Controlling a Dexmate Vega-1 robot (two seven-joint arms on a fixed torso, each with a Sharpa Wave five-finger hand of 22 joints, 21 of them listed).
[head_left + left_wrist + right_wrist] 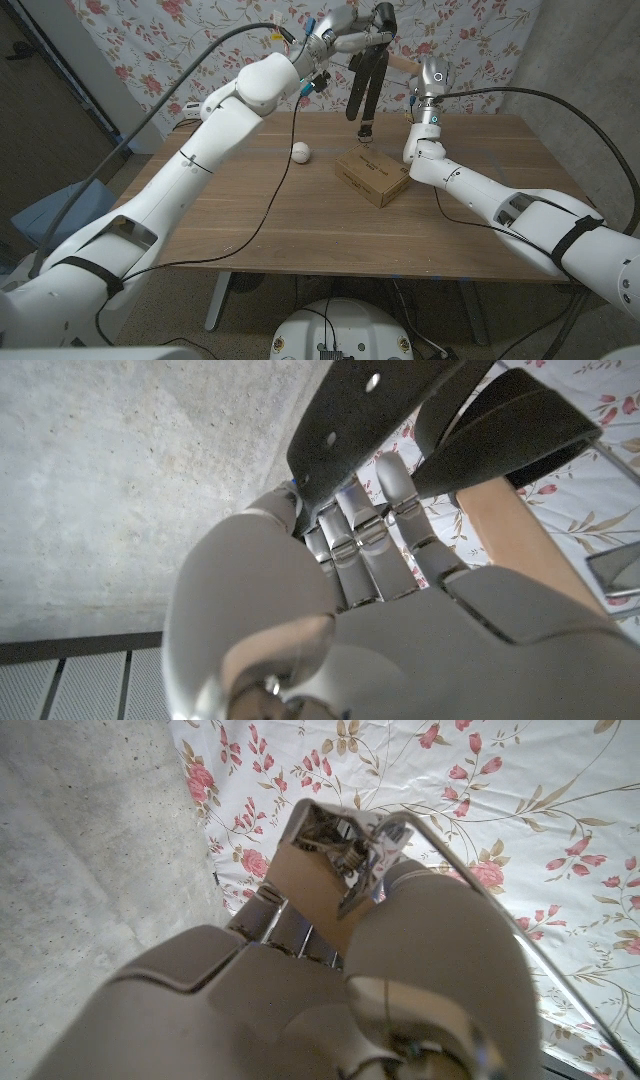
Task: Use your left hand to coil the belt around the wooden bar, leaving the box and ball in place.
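High over the table's far side, my left hand [345, 38] grips the upper part of the black belt [366, 80]. The belt is folded over in front of the wooden bar [400, 62] and its two straps hang down to just above the table. In the left wrist view my fingers [360, 540] press against the belt [350, 420], and the wooden bar [510, 530] lies beside them. My right hand [430, 85] holds the bar's other end up. In the right wrist view the bar [300, 885] sits in that hand [300, 990], with a metal fitting [345, 845] at its tip.
A brown cardboard box [372, 175] lies on the wooden table [250, 230] below the hanging belt. A white ball [301, 152] sits to its left. A black cable hangs from my left arm down across the table. A floral cloth covers the wall behind.
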